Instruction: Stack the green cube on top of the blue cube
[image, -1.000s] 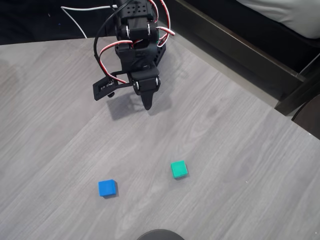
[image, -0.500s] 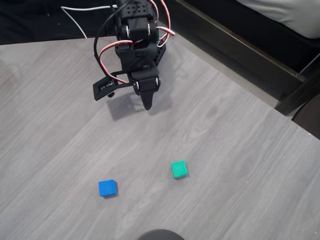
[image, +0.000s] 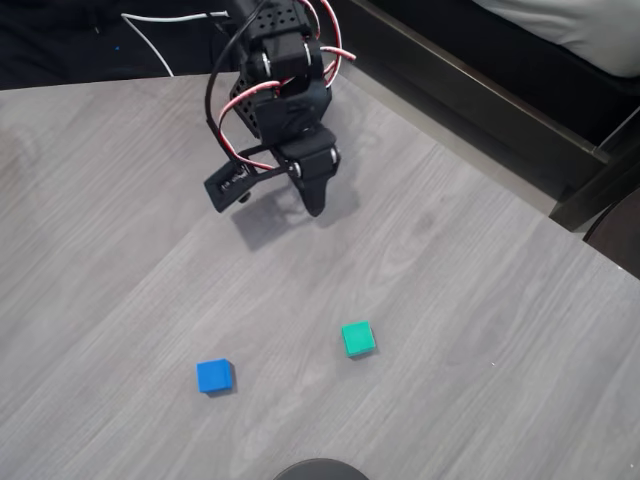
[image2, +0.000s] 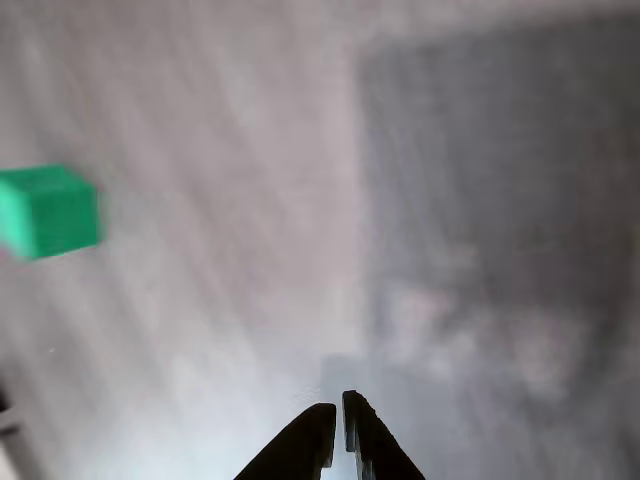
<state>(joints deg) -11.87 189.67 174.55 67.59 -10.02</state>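
- The job has not really begun: nothing is stacked yet.
- In the overhead view, the green cube sits flat on the grey desk, near the front and a bit right of the middle.
- The blue cube also sits flat on the desk, to the left of the green one and a little nearer the front edge.
- The two cubes are well apart. They do not touch, and nothing lies on top of either one.
- The gripper is up near the back of the desk, far from both cubes. It points down and hangs above the wood, with a dark shadow under it.
- In the wrist view, the two black tips of the gripper are pressed almost together with just a thin line between them. The jaws are clenched and there is nothing between them.
- The wrist view is blurry. The green cube shows at its left edge, off to the side of the tips and not in line with them.
- What is left looks like all of it: go over to the green cube, spread the jaws, grab it, lift it, carry it to the blue cube and set it on top.
- The jaws will likely need to spread wide before they can fit around the green cube.
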